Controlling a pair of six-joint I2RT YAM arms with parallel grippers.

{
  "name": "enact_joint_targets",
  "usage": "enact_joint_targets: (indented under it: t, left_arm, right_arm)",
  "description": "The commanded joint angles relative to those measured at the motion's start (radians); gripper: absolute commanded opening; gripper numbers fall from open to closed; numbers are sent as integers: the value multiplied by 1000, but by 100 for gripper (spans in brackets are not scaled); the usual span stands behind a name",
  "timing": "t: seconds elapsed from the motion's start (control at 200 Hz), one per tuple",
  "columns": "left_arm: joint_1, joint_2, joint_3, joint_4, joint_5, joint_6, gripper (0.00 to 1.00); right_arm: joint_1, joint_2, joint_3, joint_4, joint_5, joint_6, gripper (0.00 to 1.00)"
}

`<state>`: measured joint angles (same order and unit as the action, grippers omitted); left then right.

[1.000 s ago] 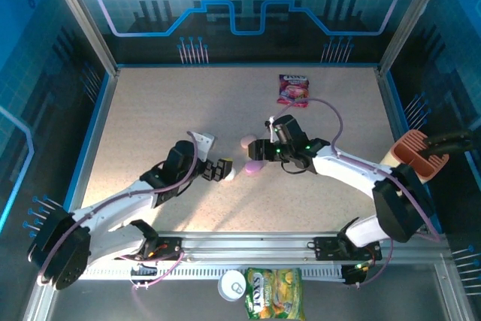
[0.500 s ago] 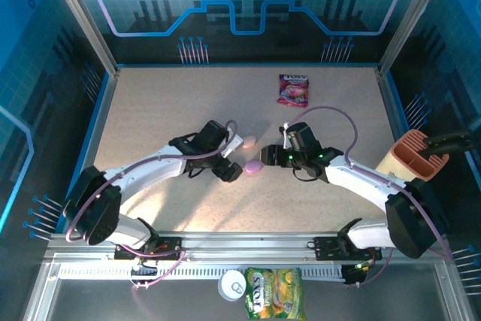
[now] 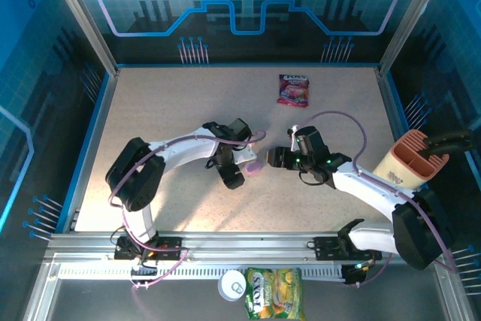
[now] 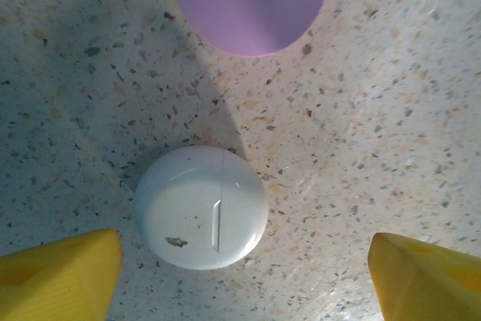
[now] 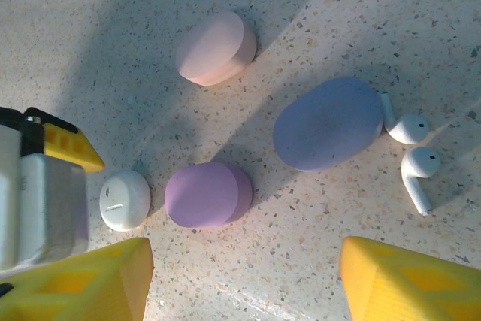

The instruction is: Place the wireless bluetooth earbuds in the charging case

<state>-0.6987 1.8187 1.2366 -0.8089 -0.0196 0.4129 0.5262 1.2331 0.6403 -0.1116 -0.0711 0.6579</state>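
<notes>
Nothing is judged done: two white earbuds [image 5: 409, 129] are seen loose on the counter [image 5: 316, 5], just beside a shut bluish case [image 5: 327, 122]. The left gripper [image 4: 240, 283] is spread around a round white case [image 4: 201, 207], untouched; the right gripper [image 5: 244, 283] is spread, empty

**A:** Entry one, left gripper [image 3: 234, 179]: what is changing?

**B:** Its arm is folding in from the near-left corner toward mid-table. The gripper is now pointing down over the white case [image 4: 201, 207], with one fingertip on either side and neither touching.

**A:** Entry two, right gripper [image 3: 275, 157]?

**B:** It is drawing back to the right, off the purple case [image 3: 255, 165]. That case is now lying just ahead of its spread fingertips.
</notes>
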Motion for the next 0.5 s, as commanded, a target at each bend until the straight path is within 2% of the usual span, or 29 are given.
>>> enact_joint_targets:
  t: [0.0, 0.09, 0.26, 0.315, 0.395, 0.495]
  left_arm:
    - [-4, 43, 45, -73, -52, 41, 86]
    - [-5, 79, 64, -71, -84, 41, 86]
    - [-7, 122, 79, -75, -72, 39, 82]
    - [-7, 131, 79, -68, -76, 24, 77]
    - [-8, 141, 78, -64, -69, 10, 74]
    - [-7, 160, 79, -62, -76, -3, 63]
  right_arm:
    - [-16, -24, -15, 14, -15, 9, 67]
    - [-24, -26, -19, 16, -19, 8, 66]
    - [-38, -27, -25, 21, -31, 8, 66]
    - [-41, -26, -26, 21, -36, 6, 66]
    - [-43, -25, -27, 24, -39, 6, 66]
    - [-45, -23, -27, 27, -47, 6, 66]
